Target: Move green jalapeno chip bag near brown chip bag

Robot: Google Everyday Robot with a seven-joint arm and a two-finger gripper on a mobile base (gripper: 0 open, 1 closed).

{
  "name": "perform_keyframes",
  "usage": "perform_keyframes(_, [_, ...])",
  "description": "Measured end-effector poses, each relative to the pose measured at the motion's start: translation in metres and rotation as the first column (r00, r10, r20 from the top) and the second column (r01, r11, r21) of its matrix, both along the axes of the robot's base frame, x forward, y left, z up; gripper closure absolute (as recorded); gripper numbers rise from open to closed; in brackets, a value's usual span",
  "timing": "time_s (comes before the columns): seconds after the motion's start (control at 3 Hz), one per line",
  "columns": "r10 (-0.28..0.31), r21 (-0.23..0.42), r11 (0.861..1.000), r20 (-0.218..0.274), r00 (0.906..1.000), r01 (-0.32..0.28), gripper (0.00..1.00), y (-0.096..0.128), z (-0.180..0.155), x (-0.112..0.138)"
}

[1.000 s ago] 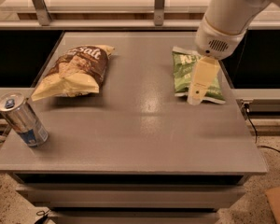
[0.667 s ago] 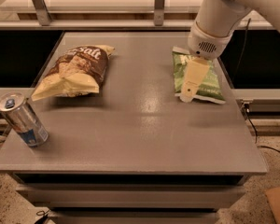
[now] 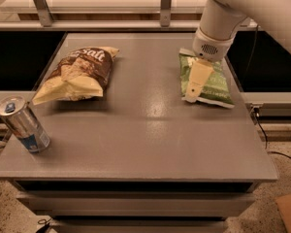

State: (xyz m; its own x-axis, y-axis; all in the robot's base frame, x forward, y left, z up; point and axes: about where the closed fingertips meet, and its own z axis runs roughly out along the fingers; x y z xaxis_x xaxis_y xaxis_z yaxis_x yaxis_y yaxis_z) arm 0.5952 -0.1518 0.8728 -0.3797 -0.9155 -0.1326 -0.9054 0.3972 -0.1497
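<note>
The green jalapeno chip bag (image 3: 211,84) lies flat at the right side of the grey table (image 3: 145,135). The brown chip bag (image 3: 77,74), puffy with white "Salt" lettering, lies at the back left. My gripper (image 3: 193,95) hangs from the white arm (image 3: 242,8) and is down over the left part of the green bag, its cream finger (image 3: 198,79) lying across the bag. The green bag and the brown bag are well apart.
A tilted blue and silver soda can (image 3: 22,124) stands at the table's front left edge. A metal rail with posts (image 3: 166,4) runs behind the table. A cable (image 3: 271,147) lies on the floor at the right.
The arm and gripper have shifted a little to the left over the green bag. The green bag, brown bag and can have stayed in place.
</note>
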Motion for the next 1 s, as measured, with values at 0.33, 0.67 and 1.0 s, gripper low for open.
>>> perform_keyframes(0.33, [-0.037, -0.024, 0.999, -0.010, 0.9992, 0.037, 0.00, -0.012, -0.005, 0.005])
perform_keyframes(0.67, [-0.048, -0.031, 0.998, -0.040, 0.9981, 0.047, 0.00, -0.021, -0.013, 0.005])
perform_keyframes(1.0, [-0.028, -0.011, 1.000, -0.069, 0.9972, 0.027, 0.17, -0.024, -0.023, 0.003])
